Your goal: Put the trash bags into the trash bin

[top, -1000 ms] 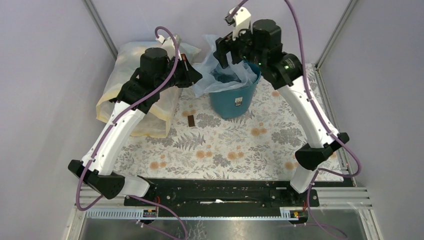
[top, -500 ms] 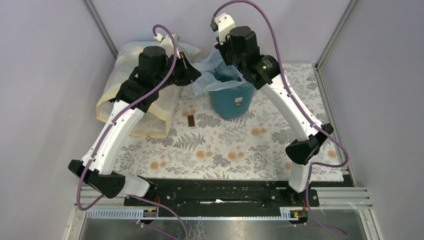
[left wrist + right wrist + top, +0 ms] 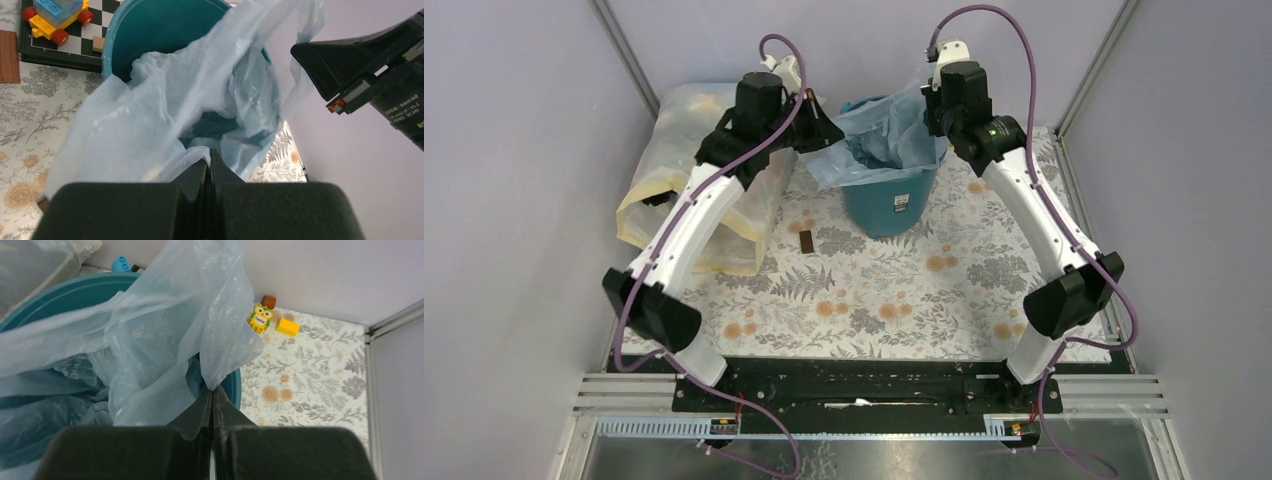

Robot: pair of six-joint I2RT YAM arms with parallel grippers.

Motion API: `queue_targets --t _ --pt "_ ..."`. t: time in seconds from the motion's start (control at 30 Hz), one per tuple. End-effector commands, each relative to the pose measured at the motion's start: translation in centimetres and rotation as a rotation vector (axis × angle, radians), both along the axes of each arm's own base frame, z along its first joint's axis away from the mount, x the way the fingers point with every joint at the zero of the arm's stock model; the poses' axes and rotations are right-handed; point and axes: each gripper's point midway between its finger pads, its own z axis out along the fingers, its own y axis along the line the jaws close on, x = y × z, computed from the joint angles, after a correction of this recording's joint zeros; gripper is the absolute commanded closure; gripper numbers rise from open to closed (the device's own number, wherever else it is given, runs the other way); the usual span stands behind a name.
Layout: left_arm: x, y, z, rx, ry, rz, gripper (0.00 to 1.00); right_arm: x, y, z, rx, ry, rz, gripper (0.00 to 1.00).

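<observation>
Tension across the bag mouth is what I'm watching. The thin, crinkly, translucent pale blue plastic bag sits with its body down inside the round teal-blue plastic bucket. The bucket stands on the floral-printed worktop toward the far side, between the two arms. The bag's upper edges rise out of the bucket and are spread between the grippers.

The left gripper is pinched tight on a fold of the bag's edge. In its wrist view the fingers meet with no gap and film bunches right at the tips. It holds that edge out past the bucket's left rim, so a broad flap drapes outside the rim on that side. The right gripper is likewise clamped on a point of film, at the bucket's right-hand rim, with the sheet rising above it.

So the bag's opening runs left to right, from one gripper to the other, and it is wider than the bucket. What matters is that the left-hand flap lies outside the rim while the right-hand one is about over it. I judge the left arm has farther to bring its edge in toward the bucket's centre. Let go as it stands, that flap would likely spill over the side.

Beside the left arm lies a large yellowish clear sack, apart from the bucket. Beyond the bucket, in the right wrist view, a small owl figure and a yellow block rest near the back wall.
</observation>
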Motion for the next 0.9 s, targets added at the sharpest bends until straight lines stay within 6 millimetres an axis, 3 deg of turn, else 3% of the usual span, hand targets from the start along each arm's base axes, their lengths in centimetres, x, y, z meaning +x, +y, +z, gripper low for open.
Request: queue_targets --t 0.0,0.07,0.17,0.27,0.37,0.5,0.73,0.87 --pt "2.2 -1.7 1.6 -0.07 -0.024 -0.044 1.0 1.2 2.0 -0.8 0.124 0.037 0.023 1.0" --pt "2.3 -2.7 2.5 -0.109 -0.023 -0.083 1.0 1.3 1.9 -0.6 0.133 0.047 0.012 1.0" --pt "1.7 -3.7 5.5 -0.188 -0.063 -0.146 1.0 0.9 1.0 0.9 0.158 0.014 -0.007 1.0" --pt "1.1 -4.3 8.5 -0.254 -0.108 -0.186 1.0 0.5 -1.1 2.6 0.191 -0.014 -0.051 1.0" --pt "0.8 -4.9 9.9 -0.313 -0.118 -0.219 1.0 0.1 -3.6 3.3 0.209 -0.024 -0.115 1.0" --pt "2.1 -5.9 8.3 -0.349 -0.072 -0.232 1.0 -0.3 -6.5 3.6 0.227 -0.029 -0.178 1.0" --pt "5.0 -7.7 3.8 -0.36 0.022 -0.218 1.0 -2.0 -7.5 4.6 0.237 -0.055 -0.189 1.0" --pt "5.1 -6.7 4.5 -0.321 0.0 -0.205 1.0 -3.1 -7.6 4.4 0.247 -0.047 -0.178 1.0"
